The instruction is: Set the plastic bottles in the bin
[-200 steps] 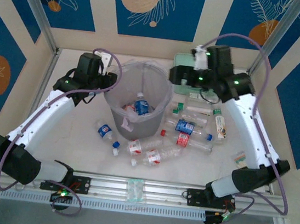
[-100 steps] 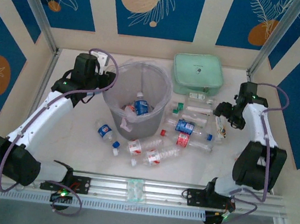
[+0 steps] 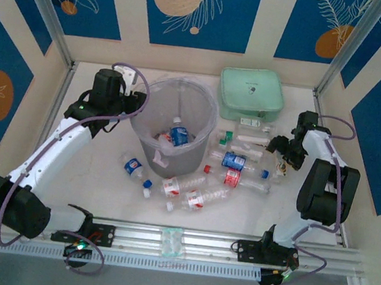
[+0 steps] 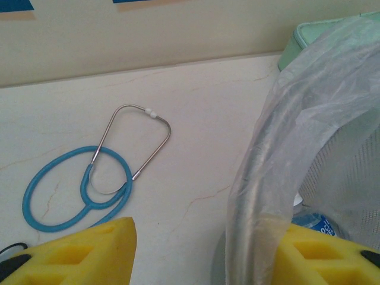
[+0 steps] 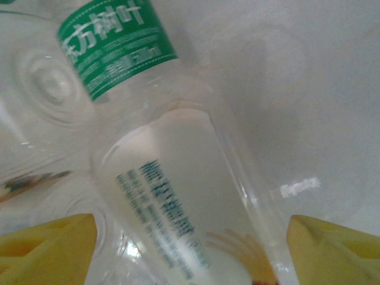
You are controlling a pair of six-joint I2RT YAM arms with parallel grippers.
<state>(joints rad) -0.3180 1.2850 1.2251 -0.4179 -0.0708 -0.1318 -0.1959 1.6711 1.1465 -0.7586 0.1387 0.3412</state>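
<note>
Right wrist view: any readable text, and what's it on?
"东方树叶": white characters on the green band of the clear bottle.
Smaller white line under it on the same band: too blurred to read.
Dark bluish characters on the bottle's pale label: too blurred to read.

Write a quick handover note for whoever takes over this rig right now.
Left gripper: open, straddling the rim of the bin.
Right gripper: pads flank a white-labelled bottle lying on the table; unclear whether it is gripped.
Done: a few dropped bottles lie in the bin.
Left: many loose bottles on the table, in front of and right of the bin.
</note>
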